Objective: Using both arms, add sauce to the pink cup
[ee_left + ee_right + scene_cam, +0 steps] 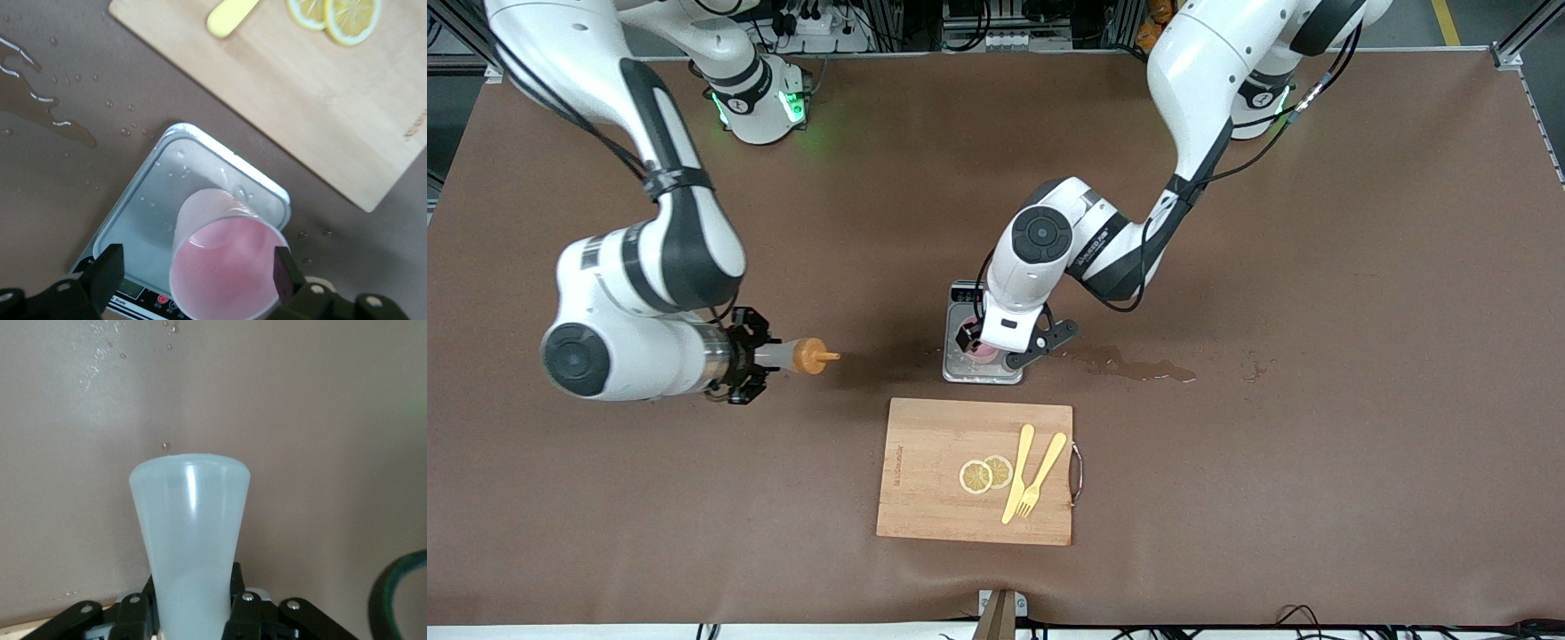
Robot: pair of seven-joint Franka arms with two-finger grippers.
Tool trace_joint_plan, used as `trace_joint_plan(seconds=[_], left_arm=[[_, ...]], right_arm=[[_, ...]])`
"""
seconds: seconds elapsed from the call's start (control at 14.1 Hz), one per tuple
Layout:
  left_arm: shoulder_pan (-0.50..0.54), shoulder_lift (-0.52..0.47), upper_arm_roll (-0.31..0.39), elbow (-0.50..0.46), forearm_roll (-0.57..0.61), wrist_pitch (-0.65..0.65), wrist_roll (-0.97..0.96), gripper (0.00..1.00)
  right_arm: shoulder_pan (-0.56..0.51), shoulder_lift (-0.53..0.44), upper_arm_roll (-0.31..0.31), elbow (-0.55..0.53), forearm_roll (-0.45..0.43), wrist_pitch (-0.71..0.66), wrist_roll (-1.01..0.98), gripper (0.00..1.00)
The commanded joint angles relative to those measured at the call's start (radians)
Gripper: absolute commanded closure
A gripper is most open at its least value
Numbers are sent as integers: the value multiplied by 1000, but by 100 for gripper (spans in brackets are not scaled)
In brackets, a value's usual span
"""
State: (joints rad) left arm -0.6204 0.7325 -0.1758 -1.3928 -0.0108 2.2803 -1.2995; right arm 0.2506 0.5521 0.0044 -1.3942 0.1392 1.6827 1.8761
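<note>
Very little lettering can be read. The wooden cutting board (943,480) carries a small branded imprint along its edge toward the right arm's end of the table, at about nine o'clock from the lemon slices (985,474); the letters are too small to make out. The left arm's forearm (1092,249) bears a short white marking that is also illegible. The scale (143,230) shows printing beside its red button, unreadable.
</note>
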Motion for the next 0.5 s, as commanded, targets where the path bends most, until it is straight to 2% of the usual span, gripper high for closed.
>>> trace_joint_plan(seconds=[0.0, 0.28, 0.43], left_arm=[[5, -47, 4, -11, 38, -44, -18, 0], [51, -114, 1, -15, 37, -189, 92, 0], [94, -148, -1, -17, 25, -272, 179, 0]], right_arm=[[76, -14, -6, 4, -84, -12, 127, 61], [151, -6, -6, 4, -156, -15, 228, 62], [164, -4, -6, 4, -164, -15, 258, 62]])
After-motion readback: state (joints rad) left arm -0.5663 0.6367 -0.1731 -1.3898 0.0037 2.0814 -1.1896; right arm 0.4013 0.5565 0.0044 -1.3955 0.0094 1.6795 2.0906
